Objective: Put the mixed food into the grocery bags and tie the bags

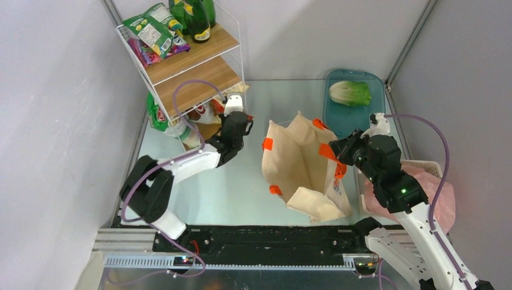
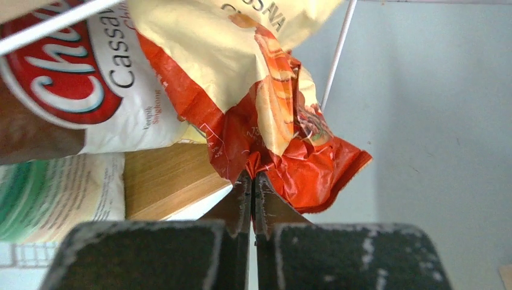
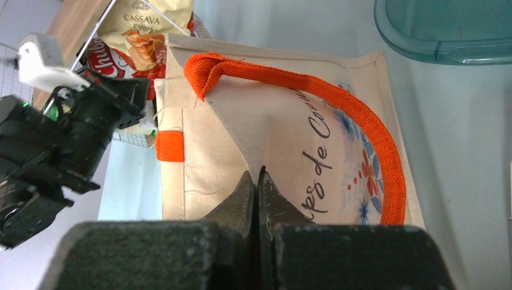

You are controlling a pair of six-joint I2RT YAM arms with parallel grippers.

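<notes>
The left hand [image 2: 252, 181] is closed on the red lower corner of the cassava chips bag [image 2: 272, 109] at the shelf [image 2: 163, 181] near the surface's far-left corner. The right hand [image 3: 253, 181] pinches the rim of the beige tote [image 3: 284, 133] mid-surface. Such a thin pinch may slip or tear, so draw the packet out slowly, clear of the wire post [image 2: 338, 54], with the tote's mouth lifted wide. The lettuce [image 1: 350, 92] lies on the teal tray [image 1: 347, 124], far-right corner.

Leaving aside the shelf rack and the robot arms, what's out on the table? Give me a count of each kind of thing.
Beige tote bag: 1
Pink plastic bag: 1
Lettuce head: 1
Teal tray: 1
White basket: 1
Total: 5
</notes>
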